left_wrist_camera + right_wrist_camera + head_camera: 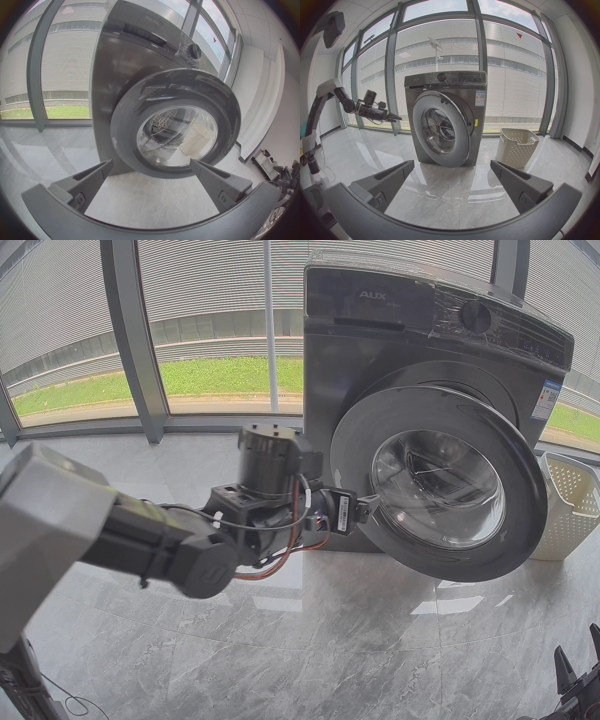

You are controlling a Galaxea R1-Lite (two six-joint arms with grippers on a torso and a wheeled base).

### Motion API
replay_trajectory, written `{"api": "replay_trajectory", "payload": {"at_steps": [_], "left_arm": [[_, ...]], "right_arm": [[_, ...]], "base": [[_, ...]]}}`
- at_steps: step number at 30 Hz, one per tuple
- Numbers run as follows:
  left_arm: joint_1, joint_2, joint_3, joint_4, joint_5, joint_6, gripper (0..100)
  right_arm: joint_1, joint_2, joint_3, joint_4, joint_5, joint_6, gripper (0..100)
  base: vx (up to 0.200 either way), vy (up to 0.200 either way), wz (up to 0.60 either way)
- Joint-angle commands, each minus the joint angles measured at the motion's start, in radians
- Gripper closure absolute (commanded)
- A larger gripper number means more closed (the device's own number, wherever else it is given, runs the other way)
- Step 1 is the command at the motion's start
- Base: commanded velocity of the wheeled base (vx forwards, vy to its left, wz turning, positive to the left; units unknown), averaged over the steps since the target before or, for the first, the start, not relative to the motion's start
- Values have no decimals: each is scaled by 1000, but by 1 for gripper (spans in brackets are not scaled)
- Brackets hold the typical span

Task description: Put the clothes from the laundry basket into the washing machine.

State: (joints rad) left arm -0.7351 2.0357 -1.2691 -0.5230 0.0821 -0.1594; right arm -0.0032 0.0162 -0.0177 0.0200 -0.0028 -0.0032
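Writing first: the washing machine [375,365] is carrying a logo on its top panel, 1 blue-and-white label [545,400] at the front's upper right corner, and 1 small yellow sticker [476,122] by the door opening. The print isn't read off here. 1 dial [476,317] is sitting on the control strip, and clear film is covering the top.

Edges/room: the round glass door [437,484] is hanging partly open, swung out from its hinge side. The L gripper [369,505] is hovering in the air just off the door's rim on that side. The right wrist view is showing a gap between them, so no contact. Its fingers [93,178] are spread wide w/ nothing between. The R gripper [451,164] is sitting low and well back from the machine, likewise spread and empty. Wide grey tile floor [312,640] is lying between it and the door. A window wall [212,334] is standing behind.

Count: 1 machine, 1 door, 2 grippers, 1 laundry basket [572,509]. The basket is cream and perforated, standing upright on the floor near the machine's right side. Can't tell what's inside it.
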Motion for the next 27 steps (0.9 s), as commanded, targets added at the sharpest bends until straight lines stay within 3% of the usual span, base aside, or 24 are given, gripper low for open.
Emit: {"api": "replay_trajectory", "payload": {"at_steps": [1,6,9,13,16,20,23,27], "left_arm": [[19,-657,564,-60,5,3,0],[80,-907,748,-51,-7,23,0],[160,-1079,883,-25,-13,29,0],[212,-1214,985,-19,-18,78,0],[226,-1295,1034,-9,-10,84,0],[329,-1482,1111,78,2,110,0],[410,-1577,1126,150,-7,118,0],[510,-1743,1153,278,-24,152,0]], "right_arm": [[2,-16,7,1,1,-1,0],[0,-16,7,0,1,-1,0],[0,-16,7,0,3,-1,0],[0,-16,7,1,3,-3,0],[0,-16,7,1,9,-3,0],[-4,-16,7,1,9,-3,0],[-4,-16,7,0,10,-4,0],[-3,-16,10,-8,17,2,0]], "base": [[0,0,0],[0,0,0],[0,0,0],[0,0,0],[0,0,0],[0,0,0],[0,0,0],[0,0,0]]}}
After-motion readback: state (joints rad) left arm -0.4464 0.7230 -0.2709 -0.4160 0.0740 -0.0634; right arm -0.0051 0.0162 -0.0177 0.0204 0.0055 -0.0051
